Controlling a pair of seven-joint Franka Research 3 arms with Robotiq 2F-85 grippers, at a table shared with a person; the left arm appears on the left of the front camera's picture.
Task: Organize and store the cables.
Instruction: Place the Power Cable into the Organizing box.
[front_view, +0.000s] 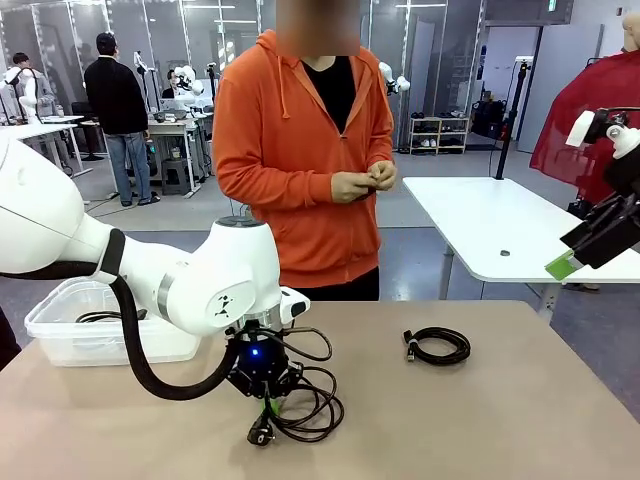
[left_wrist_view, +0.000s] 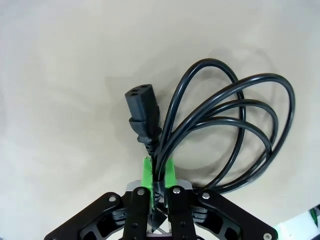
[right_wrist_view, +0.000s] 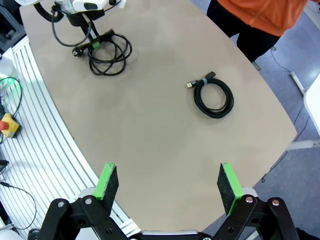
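Near edge: left gripper (left_wrist_view: 158, 167) pressed together, pinching the power cable (left_wrist_view: 155, 140) where its loops gather just behind the connector. The coil fans out past the fingertips over the table (front_view: 480, 420).

Right gripper (right_wrist_view: 170, 182) spread wide, holding nothing, well above the table.

Mid-table: second coiled cable (right_wrist_view: 214, 96), well apart from both grippers.

Far left: clear bin (front_view: 50, 325).

Far side: person (front_view: 300, 150), hands together.

The worktop (front_view: 480, 420) looked smooth and matt beige. The power cord (left_wrist_view: 235, 107) had a glossy black sheath, its plug (left_wrist_view: 142, 107) duller moulded plastic. The bin (front_view: 70, 335) at the left was translucent plastic. The person's hoodie (front_view: 290, 150) was soft orange cloth.
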